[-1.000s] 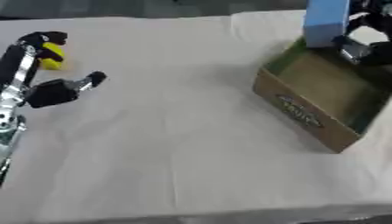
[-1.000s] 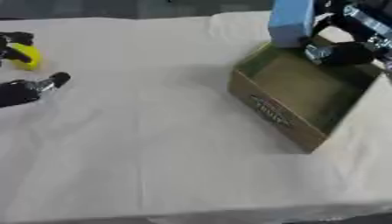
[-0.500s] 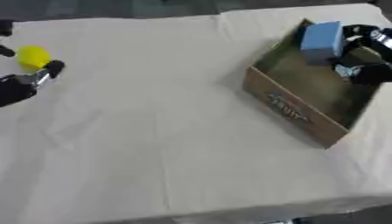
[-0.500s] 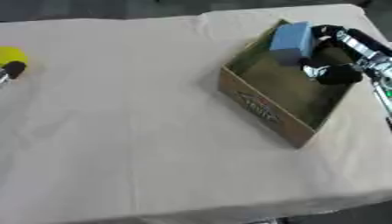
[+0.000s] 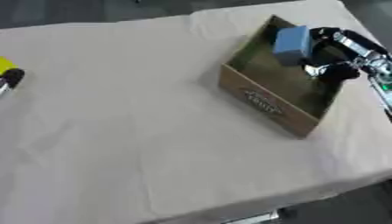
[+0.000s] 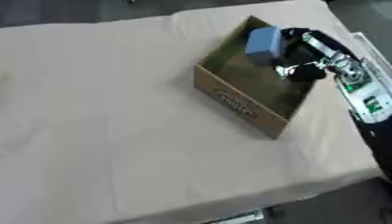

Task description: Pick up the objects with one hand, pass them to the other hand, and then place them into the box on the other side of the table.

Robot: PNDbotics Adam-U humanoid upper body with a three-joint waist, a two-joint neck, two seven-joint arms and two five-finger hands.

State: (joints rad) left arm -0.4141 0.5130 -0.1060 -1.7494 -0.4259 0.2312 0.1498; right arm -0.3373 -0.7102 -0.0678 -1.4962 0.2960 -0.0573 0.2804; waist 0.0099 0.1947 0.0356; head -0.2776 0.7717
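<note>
A brown cardboard box (image 5: 264, 104) stands open on the right side of the cloth-covered table. A blue block (image 5: 291, 43) sits low in the box's far corner. My right hand (image 5: 330, 65) reaches in from the right edge, its black fingers closed on the block's right side. The silver forearm (image 6: 354, 83) runs off to the lower right. At the far left edge only the tip of my left hand (image 5: 11, 78) shows, beside a yellow object (image 5: 4, 65). The rest of that hand is cut off.
A cream cloth (image 5: 138, 131) covers the whole table, with its front edge at the bottom of the view. A dark floor shows past the far and right edges. The box's print faces the front.
The right hand has come down with the blue block from above the box to inside it. The whole picture has shifted, so the left hand now lies at the left edge.
</note>
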